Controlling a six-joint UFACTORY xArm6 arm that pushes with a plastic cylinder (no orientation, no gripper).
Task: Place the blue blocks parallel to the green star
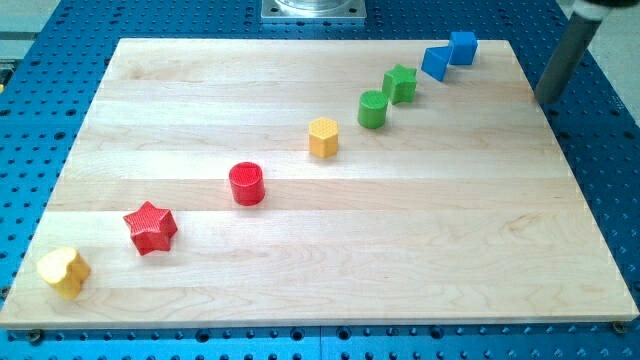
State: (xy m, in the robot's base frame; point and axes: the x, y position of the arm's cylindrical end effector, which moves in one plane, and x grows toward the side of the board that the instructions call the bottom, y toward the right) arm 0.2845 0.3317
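The two blue blocks, a blue triangular block [434, 63] and a blue cube [462, 47], sit touching at the board's top-right corner, at about two o'clock from the green star [401, 83]. The rod's tip [548, 101] rests off the board's right edge, at roughly four o'clock from the cube and well apart from it. The arm carries no gripper, so nothing is held or pinched. A push from the right risks driving both blocks into the star or nudging the green cylinder [372, 109] beside it.
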